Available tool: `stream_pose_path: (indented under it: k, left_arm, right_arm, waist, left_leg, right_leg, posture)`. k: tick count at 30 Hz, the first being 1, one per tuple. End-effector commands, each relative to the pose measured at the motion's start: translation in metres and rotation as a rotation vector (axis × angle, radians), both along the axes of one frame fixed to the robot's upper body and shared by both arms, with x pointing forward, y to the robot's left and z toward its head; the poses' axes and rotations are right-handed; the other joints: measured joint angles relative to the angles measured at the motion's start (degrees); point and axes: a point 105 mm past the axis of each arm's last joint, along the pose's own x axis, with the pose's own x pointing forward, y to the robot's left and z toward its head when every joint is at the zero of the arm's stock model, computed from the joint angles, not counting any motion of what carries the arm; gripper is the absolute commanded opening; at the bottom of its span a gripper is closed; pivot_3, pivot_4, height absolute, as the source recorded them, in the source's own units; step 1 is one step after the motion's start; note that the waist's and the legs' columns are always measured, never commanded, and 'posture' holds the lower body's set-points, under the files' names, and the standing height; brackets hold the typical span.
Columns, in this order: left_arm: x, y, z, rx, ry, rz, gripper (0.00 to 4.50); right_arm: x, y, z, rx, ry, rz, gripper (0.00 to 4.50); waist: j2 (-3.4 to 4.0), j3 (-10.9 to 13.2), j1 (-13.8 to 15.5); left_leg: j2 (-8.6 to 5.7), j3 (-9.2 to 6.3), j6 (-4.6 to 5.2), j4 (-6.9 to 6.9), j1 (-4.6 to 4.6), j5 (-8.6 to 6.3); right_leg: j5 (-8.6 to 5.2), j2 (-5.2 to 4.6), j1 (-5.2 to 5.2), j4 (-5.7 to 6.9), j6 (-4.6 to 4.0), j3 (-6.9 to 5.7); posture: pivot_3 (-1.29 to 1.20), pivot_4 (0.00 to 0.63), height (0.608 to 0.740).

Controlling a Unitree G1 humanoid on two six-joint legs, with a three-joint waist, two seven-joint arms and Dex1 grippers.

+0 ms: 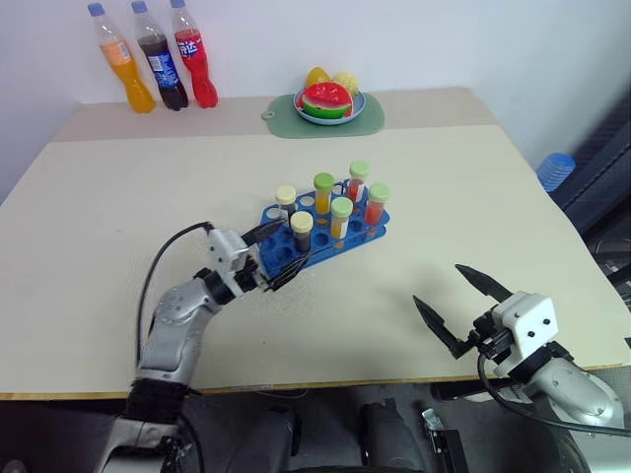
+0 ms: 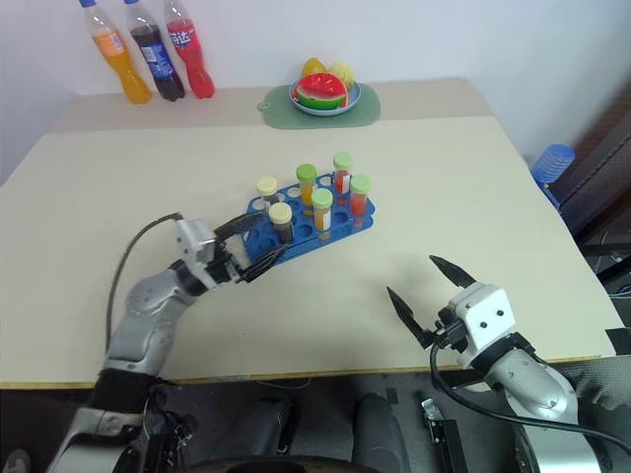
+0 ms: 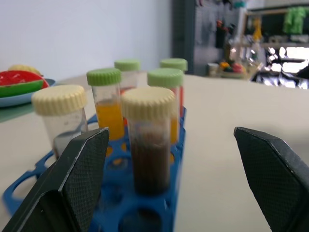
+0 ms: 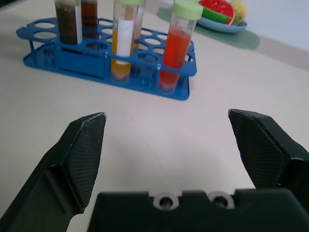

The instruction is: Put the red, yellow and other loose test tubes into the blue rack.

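1. Blue rack (image 1: 325, 236) sits mid-bench (image 1: 118, 236), long axis diagonal; six test tubes (image 1: 302, 233) stand upright in it, caps up.
2. Left claw (image 1: 271, 254) released, beside the rack; right claw (image 1: 461, 307) released, well apart.

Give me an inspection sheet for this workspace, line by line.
Surface: beige table, no loose tubes seen on it.
Job's things: blue rack holds six capped test tubes, all upright.
Clutter: three soda bottles, fruit plate on green mat at far edge.
Grippers: left gripper open at the rack's near end; right gripper open, holding nothing.
Cables: black cable looping along left arm.
Surroundings: white wall.
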Motion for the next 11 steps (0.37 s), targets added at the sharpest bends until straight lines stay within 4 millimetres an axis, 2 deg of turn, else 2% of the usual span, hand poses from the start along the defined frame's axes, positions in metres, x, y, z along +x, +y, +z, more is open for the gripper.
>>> stream_pose_path:
  k: [1,4,7,11]
  left_arm:
    - [-0.016,0.026,0.006,0.060,0.039,-0.022,4.27]
    - [-0.026,0.050,0.004,0.121,0.104,-0.039,4.27]
    - [-0.030,0.067,0.010,0.133,0.138,-0.022,4.27]
    - [-0.036,0.074,0.007,0.160,0.178,-0.012,4.27]
  right_arm:
    - [-0.008,-0.007,0.002,-0.029,-0.018,0.007,4.50]
    - [-0.015,-0.017,0.002,-0.044,-0.005,-0.010,4.50]
    - [-0.022,-0.027,0.005,-0.053,0.001,-0.033,4.50]
    - [-0.024,-0.033,0.008,-0.054,0.000,-0.040,4.50]
  waist:
    - [0.02,0.0,0.0]
    - [0.07,0.0,0.0]
    - [0.07,0.1,0.1]
    - [0.08,0.1,0.0]
  left_leg:
    - [0.00,0.00,0.00,-0.01,0.00,0.00]
    - [0.01,0.00,0.01,-0.03,0.00,-0.01]
    - [0.00,-0.01,0.01,0.00,-0.01,-0.01]
    - [0.02,-0.01,0.01,-0.03,0.00,-0.01]
  right_leg:
    - [0.00,0.00,0.00,0.00,0.00,0.00]
    - [-0.02,0.01,-0.02,0.00,-0.01,0.00]
    - [-0.13,-0.01,0.03,-0.01,-0.20,0.00]
    - [-0.13,-0.01,0.02,-0.02,-0.20,0.00]
  posture:
    - [0.00,0.150,0.740]
    - [0.00,0.150,0.740]
    - [0.00,0.150,0.740]
    - [0.00,0.150,0.740]
